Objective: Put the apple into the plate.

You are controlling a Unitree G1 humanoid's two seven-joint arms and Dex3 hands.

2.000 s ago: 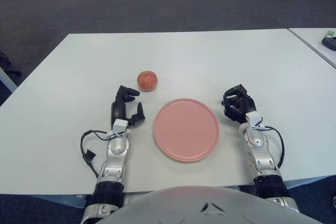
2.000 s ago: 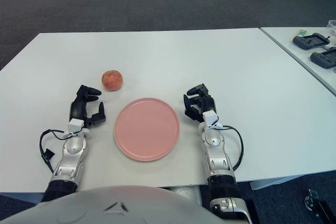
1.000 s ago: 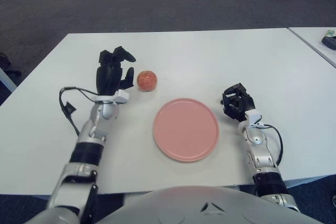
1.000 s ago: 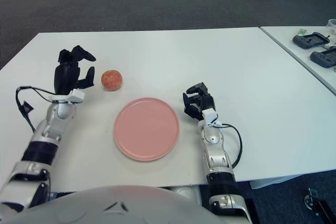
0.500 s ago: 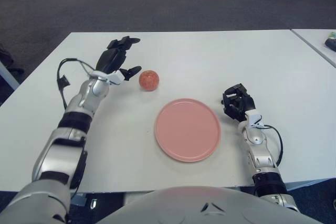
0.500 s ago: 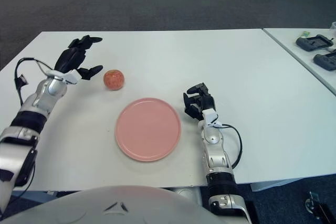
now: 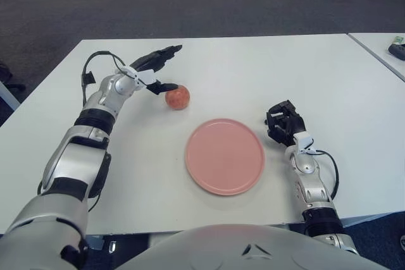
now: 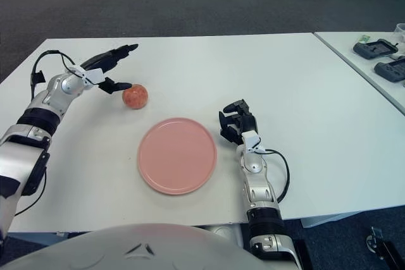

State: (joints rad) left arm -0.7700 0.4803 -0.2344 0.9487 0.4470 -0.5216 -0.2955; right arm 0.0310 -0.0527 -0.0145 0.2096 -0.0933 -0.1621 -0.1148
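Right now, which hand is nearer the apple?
The left hand. It is open just left of the apple, thumb almost touching, fingers reaching past above it. The right hand rests curled on the table just to the right of the pink plate.

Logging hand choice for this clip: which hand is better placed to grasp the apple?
Left. The left hand is right beside the apple with fingers spread, while the right hand rests just to the right of the plate.
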